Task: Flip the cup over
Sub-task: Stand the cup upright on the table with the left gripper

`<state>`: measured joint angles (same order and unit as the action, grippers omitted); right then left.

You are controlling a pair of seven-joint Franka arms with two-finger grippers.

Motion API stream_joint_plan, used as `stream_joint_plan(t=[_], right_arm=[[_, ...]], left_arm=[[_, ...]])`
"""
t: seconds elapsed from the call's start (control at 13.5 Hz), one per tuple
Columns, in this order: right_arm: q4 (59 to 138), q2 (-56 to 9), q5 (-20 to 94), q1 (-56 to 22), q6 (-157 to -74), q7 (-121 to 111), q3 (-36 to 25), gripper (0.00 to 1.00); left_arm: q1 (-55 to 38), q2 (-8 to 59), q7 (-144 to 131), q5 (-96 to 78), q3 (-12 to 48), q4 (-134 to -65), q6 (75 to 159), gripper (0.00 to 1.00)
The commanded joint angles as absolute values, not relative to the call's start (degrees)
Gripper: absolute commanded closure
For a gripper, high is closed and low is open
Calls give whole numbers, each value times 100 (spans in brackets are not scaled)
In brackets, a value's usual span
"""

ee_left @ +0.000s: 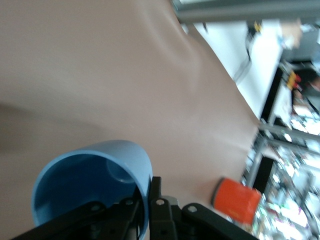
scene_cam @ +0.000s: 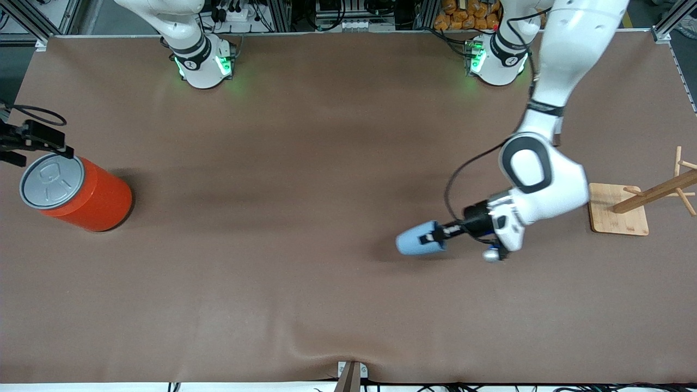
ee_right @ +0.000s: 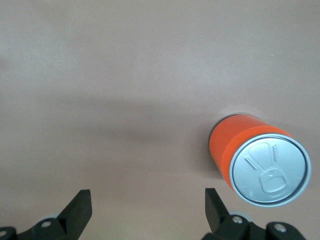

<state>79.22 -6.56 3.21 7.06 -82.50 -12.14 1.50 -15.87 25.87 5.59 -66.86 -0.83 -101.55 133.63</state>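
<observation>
The small light-blue cup [scene_cam: 415, 241] is on its side toward the left arm's end, its closed end pointing toward the right arm's end. My left gripper [scene_cam: 437, 236] is shut on the cup's rim. In the left wrist view one finger is inside the dark-blue mouth of the cup [ee_left: 95, 175] and the other is outside, with the left gripper [ee_left: 148, 205] pinching the wall. I cannot tell whether the cup touches the table. My right gripper [ee_right: 147, 209] hangs open and empty over the table at the right arm's end, beside the orange can.
A large orange can [scene_cam: 76, 191] with a grey lid stands at the right arm's end of the table, also seen as the can [ee_right: 257, 157] and the can [ee_left: 237, 200]. A wooden rack [scene_cam: 648, 195] on a square base [scene_cam: 612, 218] stands at the left arm's end.
</observation>
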Motion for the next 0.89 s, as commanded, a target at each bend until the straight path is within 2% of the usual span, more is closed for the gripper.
stream_joint_plan(t=[0.0,0.3,0.52,0.82], right_arm=[[8130,-238,307,448,-8271,-1107,-245,0],[8139,-88,343,448,-8166,-1099,-649,0],[8147,-18,360,440,-8077,-968,-756,0],[8156,105,299,431,-7884,-193,-300,0]], left_arm=[[-1538,2365,-523,-5167,-394,-10135,13395,100],[-1284,2355,-1748,-2089,-501,-10195,13316,100],[-1072,2504,-1688,-1671,-518,-10309,13271,100],[-1247,2610,-1810,-1161,-492,-10669,13289,100]])
